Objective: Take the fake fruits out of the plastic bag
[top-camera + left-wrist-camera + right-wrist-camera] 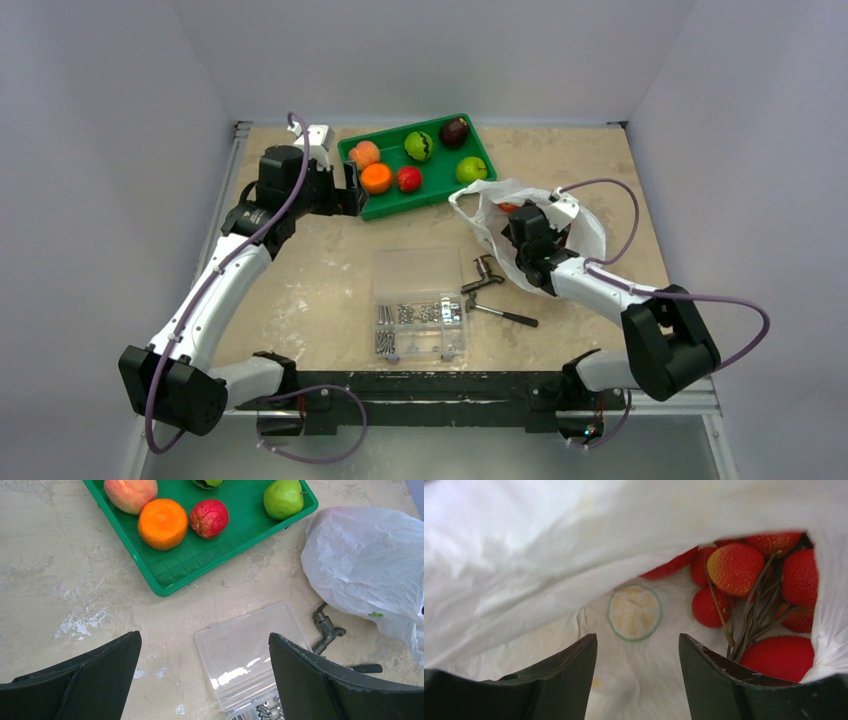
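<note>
The white plastic bag lies at the right of the table, mouth open; it also shows in the left wrist view. My right gripper is inside the bag, open and empty. Ahead and to its right lies a cluster of red bumpy fake fruits on dark stems, and a smooth red fruit beside the right finger. A lemon-slice print is on the bag wall. My left gripper is open and empty beside the green tray.
The green tray holds a peach fruit, an orange fruit, a red fruit, a green apple, a striped green watermelon and a dark maroon fruit. A clear screw box and a metal tool lie mid-table.
</note>
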### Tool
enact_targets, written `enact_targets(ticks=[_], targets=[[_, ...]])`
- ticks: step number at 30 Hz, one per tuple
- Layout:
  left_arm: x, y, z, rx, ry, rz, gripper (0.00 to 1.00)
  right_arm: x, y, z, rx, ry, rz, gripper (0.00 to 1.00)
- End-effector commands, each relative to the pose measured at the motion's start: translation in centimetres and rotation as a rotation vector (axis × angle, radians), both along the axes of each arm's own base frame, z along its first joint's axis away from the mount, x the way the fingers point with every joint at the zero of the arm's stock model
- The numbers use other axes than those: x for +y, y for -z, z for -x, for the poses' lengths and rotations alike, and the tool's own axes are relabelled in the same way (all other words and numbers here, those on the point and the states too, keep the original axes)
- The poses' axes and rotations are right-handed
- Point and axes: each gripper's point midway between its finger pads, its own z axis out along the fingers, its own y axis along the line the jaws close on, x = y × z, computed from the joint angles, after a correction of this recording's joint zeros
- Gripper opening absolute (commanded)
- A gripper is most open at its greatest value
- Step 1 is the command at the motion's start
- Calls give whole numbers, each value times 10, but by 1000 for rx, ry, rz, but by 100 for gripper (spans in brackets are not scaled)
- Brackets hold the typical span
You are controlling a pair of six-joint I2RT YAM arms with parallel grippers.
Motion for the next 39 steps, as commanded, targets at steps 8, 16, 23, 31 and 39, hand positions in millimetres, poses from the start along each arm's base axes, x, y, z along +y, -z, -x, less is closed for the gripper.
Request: enact_targets(ticks=[8,16,23,31,39], targets=[[2,-19,-8,-48,-9,11,100,-40,-26,-48,-170,162,-47,70],[3,-19,-8,-49,-12,6,100,-50,-21,-70,-155,166,-36,73],[2,-20,-7,-50,-8,9,100,-52,-13,-92,-112,171,-21,78],[1,-23,-6,-55,-3,12,100,-61,4,-99,-33,219,-36,60],[2,-22,-5,-54,-4,11,100,-58,-1,-96,-41,158,-18,36]])
